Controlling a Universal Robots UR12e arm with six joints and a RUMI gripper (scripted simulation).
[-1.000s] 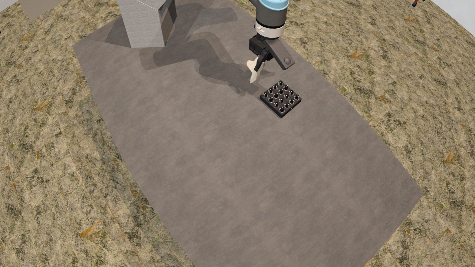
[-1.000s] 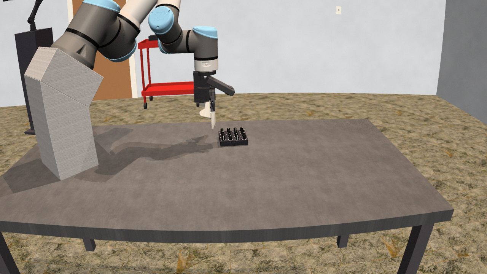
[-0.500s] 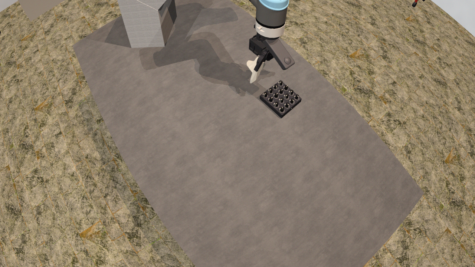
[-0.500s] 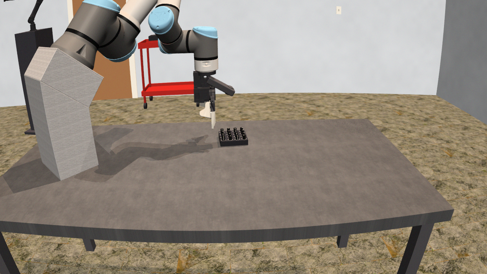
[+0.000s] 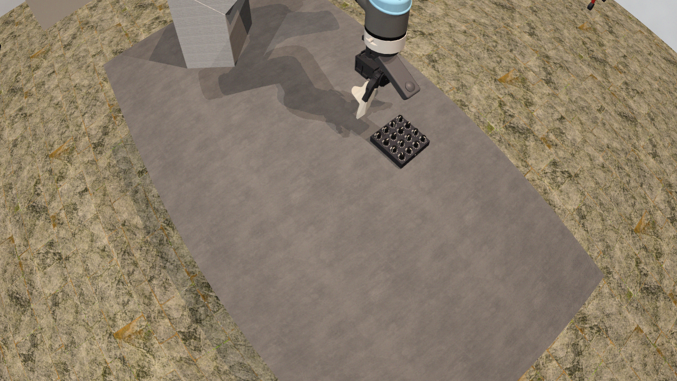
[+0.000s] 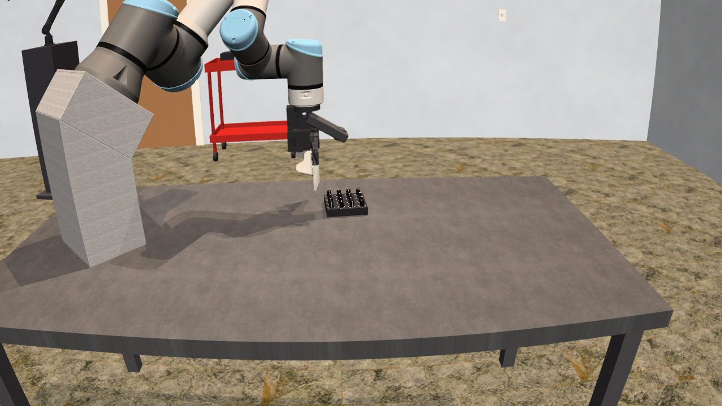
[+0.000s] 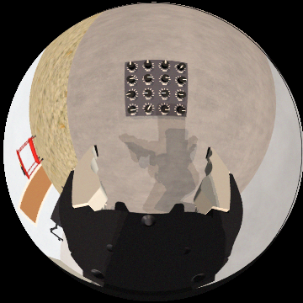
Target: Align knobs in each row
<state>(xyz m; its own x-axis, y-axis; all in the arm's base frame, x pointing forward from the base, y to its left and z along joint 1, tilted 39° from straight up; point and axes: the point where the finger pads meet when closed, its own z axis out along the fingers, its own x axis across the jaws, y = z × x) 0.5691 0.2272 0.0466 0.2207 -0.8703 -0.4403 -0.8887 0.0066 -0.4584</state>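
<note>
knob box (image 5: 401, 164) (image 6: 346, 212) (image 7: 156, 114), on worktop (image 5: 355, 246) (image 6: 353, 282) (image 7: 236, 93): small knobs, probably stiff; pinch sides centrally. gripper (image 5: 363, 104) (image 6: 312, 176) (image 7: 151, 146): wide open, holding nothing.

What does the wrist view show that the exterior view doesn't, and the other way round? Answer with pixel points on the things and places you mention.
Only the wrist view shows the pointer directions on the knobs and the gap between the two fingers from behind.

Only the exterior view shows the table legs (image 6: 611, 368), the robot's grey pedestal (image 6: 103, 202) and the light switch (image 6: 501, 14) on the wall.

Both show the knob box (image 6: 346, 211) (image 7: 156, 72), the pale fingers (image 6: 316, 176), the table top (image 6: 404, 282) (image 7: 236, 97), the brown door (image 6: 168, 118) (image 7: 35, 194) and the red cart (image 6: 250, 132) (image 7: 35, 151).
</note>
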